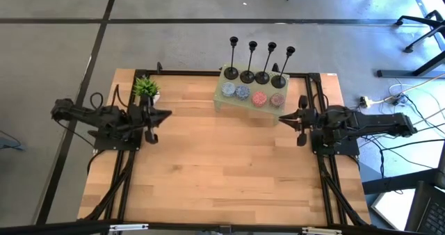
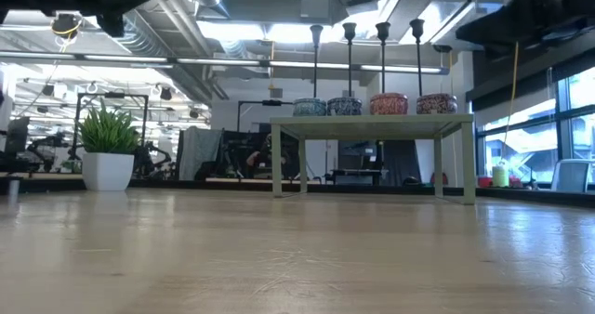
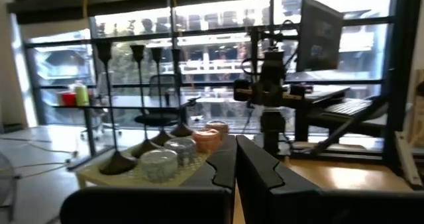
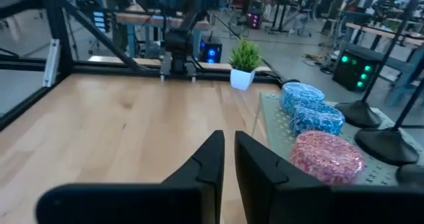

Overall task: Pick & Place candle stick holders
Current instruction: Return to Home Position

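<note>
The candle stick holders (image 1: 247, 76) stand upright, stems vertical, along the shelf (image 1: 224, 96). The right pincer (image 1: 281, 117) is near the shelf, the left pincer (image 1: 167, 115) farther; both are narrow and empty.

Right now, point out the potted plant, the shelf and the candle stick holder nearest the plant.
potted plant (image 1: 146, 86): high view, on its green leaves.
shelf (image 2: 372, 122): low view, on its front edge.
candle stick holder nearest the plant (image 1: 231, 73): high view, on its round base.

Two dark arms (image 1: 104, 120), angular black fingers (image 4: 265, 177), apparently matte
</note>
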`<state>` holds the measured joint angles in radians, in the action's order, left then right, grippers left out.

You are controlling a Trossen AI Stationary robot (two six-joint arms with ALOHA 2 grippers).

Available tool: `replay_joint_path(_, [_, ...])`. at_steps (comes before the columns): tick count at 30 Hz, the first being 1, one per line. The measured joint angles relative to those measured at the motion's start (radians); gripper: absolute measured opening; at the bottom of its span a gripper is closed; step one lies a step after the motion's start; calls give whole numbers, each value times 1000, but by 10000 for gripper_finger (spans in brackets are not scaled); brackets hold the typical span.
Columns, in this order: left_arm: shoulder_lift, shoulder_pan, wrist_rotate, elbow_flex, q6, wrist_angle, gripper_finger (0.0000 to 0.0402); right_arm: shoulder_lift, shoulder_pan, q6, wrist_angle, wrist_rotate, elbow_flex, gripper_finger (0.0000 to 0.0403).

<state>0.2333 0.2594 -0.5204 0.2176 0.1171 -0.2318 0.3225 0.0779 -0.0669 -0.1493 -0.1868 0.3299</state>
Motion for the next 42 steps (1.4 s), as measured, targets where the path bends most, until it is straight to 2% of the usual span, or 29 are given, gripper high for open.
replay_joint_path(3, [-23, -45, 71, -40, -22, -16, 2, -41, -5, 3, 5, 44, -26, 39])
replay_joint_path(5, [-35, -72, 76, -74, -27, -52, 2, -61, -8, 3, 6, 66, -39, 39])
replay_joint_path(9, [-57, -123, 74, -98, -70, -50, 2, -91, -8, 7, 15, 68, -69, 39])
replay_joint_path(15, [-73, -152, 158, -98, -64, 5, 2, -135, -9, 13, 19, 68, -133, 39])
replay_joint_path(22, [-82, -152, 154, -98, -111, 58, 2, -207, -9, 45, 1, 35, -179, 39])
replay_joint_path(28, [-82, -152, 153, -101, -90, 53, 2, -248, -9, 69, -40, 33, -180, 39])
replay_joint_path(34, [-82, -152, 167, -208, -105, -82, 2, -256, -9, 79, -55, 33, -180, 39])
replay_joint_path(37, [-84, -153, 145, -208, -107, -99, 2, -257, -9, 87, -64, 32, -180, 39])
replay_joint_path(42, [-88, -152, 164, -208, -104, -100, 2, -257, -9, 88, -64, 32, -180, 39])
